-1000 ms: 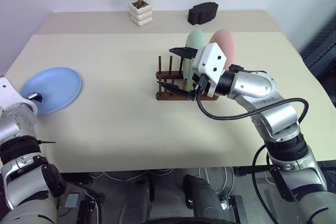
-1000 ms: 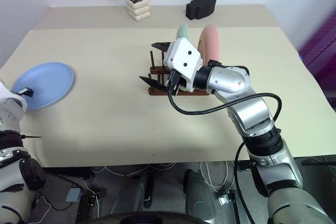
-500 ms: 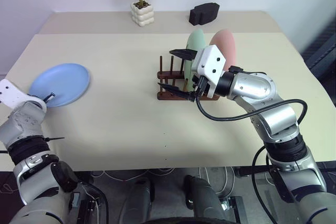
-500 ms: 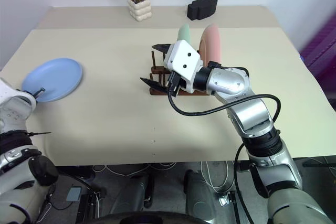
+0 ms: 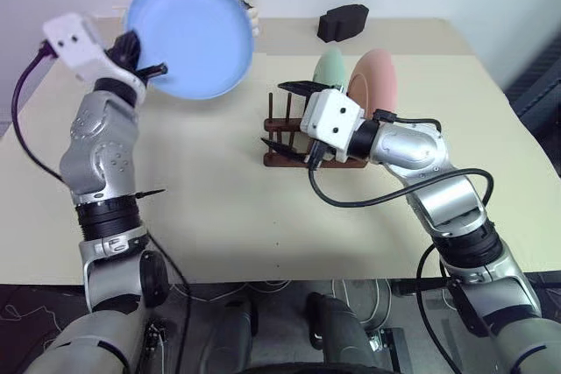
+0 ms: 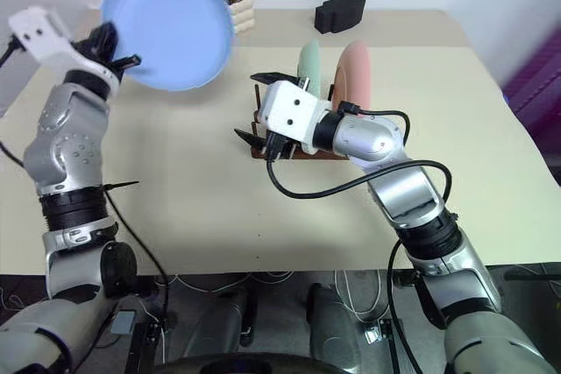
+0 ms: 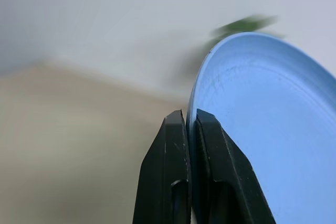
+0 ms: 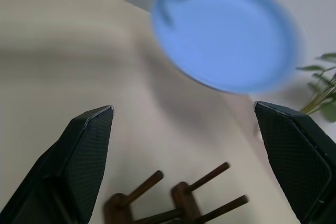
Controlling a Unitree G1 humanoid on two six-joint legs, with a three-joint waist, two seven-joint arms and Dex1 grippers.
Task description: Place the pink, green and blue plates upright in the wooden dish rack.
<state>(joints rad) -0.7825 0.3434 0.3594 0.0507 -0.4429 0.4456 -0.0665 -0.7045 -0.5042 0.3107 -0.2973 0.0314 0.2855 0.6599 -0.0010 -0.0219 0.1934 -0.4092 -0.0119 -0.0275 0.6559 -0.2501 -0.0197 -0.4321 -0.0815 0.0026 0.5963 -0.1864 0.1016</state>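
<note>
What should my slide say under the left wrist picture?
Left pincer shut on the blue plate's rim.

We record a plain light blue plate (image 5: 191,34), a pale mint green plate (image 5: 330,67) and a salmon pink plate (image 5: 374,82). The rack (image 5: 289,157) is dark brown wood, the table (image 5: 210,208) beige, and the block (image 5: 342,22) black.

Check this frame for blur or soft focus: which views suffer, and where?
Left wrist view: claw fingers and blue plate rim sharp, the table and plant behind them smeared. Right wrist view: the blue plate's edge is streaked, the rack pegs and table soft. Left eye view: the left claw and blue plate blurred; the right claw, the rack and the green plate and pink plate clear.
</note>
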